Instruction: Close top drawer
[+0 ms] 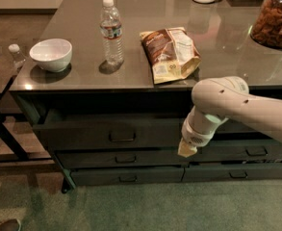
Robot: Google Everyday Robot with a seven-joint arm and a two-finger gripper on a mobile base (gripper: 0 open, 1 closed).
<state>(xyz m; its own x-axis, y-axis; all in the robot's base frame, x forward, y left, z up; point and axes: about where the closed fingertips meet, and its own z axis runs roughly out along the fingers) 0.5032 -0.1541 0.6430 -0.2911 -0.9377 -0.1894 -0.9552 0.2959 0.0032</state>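
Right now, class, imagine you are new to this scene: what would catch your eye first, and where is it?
The big white arm comes in from the right, its gripper low by the right end of the top drawer. That drawer stands pulled out under the counter. On the counter a chip bag lies in the middle, with a bottle and a bowl to its left.

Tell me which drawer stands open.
The top drawer, with the tall front: it juts out, while the shallower drawers below look shut. The tool hangs at its right end.
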